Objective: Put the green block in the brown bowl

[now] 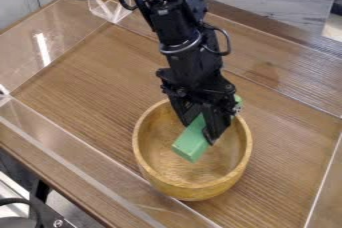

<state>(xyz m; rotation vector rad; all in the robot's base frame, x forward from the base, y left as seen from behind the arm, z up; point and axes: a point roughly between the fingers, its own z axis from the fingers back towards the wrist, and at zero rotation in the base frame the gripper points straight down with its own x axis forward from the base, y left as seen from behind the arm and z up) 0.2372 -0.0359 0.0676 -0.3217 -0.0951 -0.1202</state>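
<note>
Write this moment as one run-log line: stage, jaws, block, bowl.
stage: block over bowl | jaws: shut on green block | green block: tilted, inside brown bowl hollow, not released | brown bowl: upright on wooden table

A lab-style test bench is suggested by a wooden tabletop [94,82] enclosed by clear acrylic walls [60,27].

Wooden table [94,77] — brown bowl [160,172] on it
</note>
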